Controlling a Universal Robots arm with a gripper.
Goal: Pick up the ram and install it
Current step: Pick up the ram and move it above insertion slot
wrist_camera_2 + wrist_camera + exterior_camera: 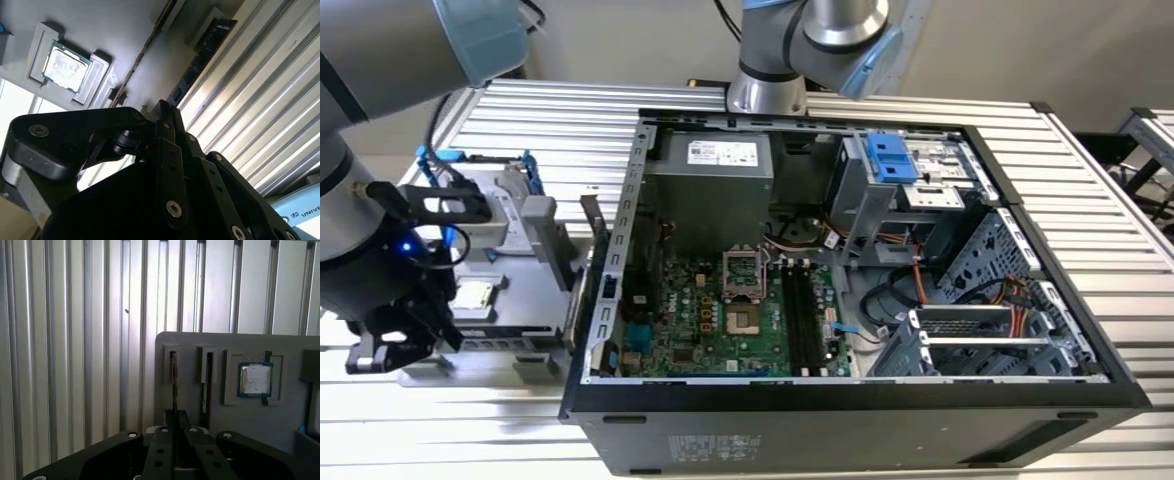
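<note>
The gripper is closed down narrow on the ram, with the thin stick's near edge caught between its fingertips. The ram hangs on edge above the grey holder, over the empty slot farthest from the square silver chip, which sits in its own recess in the same holder. In the second wrist view the ram shows as a dark strip running away from the gripper along the holder's edge. A second stick stands in the neighbouring slot of the holder, between the ram and the chip. The holder rests on the ribbed metal worktop. In the exterior view the open computer case lies just beside the holder, on the exterior view's right, and the long black slots on its green board are well apart from the holder.
</note>
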